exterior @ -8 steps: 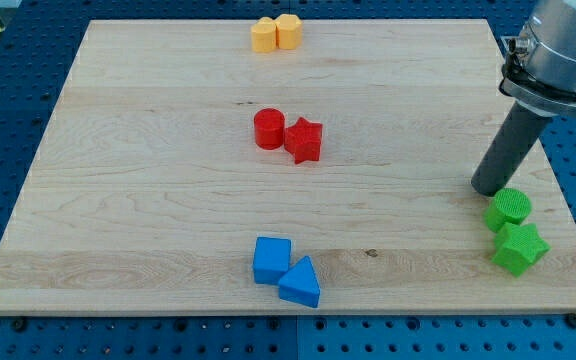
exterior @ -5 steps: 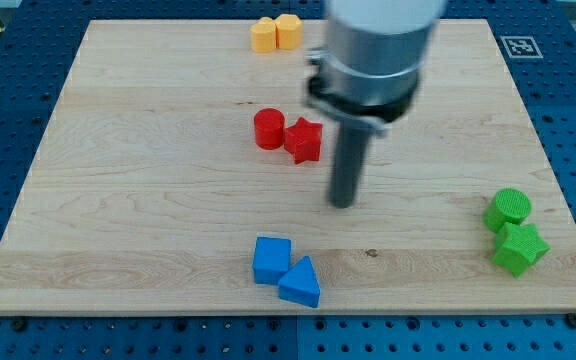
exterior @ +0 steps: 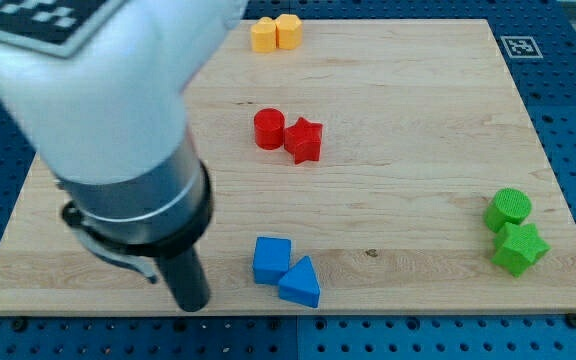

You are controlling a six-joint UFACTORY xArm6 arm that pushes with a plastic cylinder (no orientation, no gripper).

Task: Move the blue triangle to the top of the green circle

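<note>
The blue triangle (exterior: pixel 301 282) lies near the board's bottom edge, touching a blue cube (exterior: pixel 271 259) at its upper left. The green circle (exterior: pixel 509 209) sits at the view's right edge, with a green star (exterior: pixel 520 248) touching it just below. My tip (exterior: pixel 193 303) rests on the board at the bottom, left of the blue cube and blue triangle, a short gap away from them. The arm's large pale body covers the board's left part.
A red circle (exterior: pixel 269 129) and a red star (exterior: pixel 305 140) touch each other mid-board. Two yellow blocks (exterior: pixel 276 33) sit together at the top edge. The wooden board (exterior: pixel 418 120) lies on a blue perforated table.
My tip has swept from beside the green circle at the right, across the middle, down to the bottom left of the blue blocks. No block has moved.
</note>
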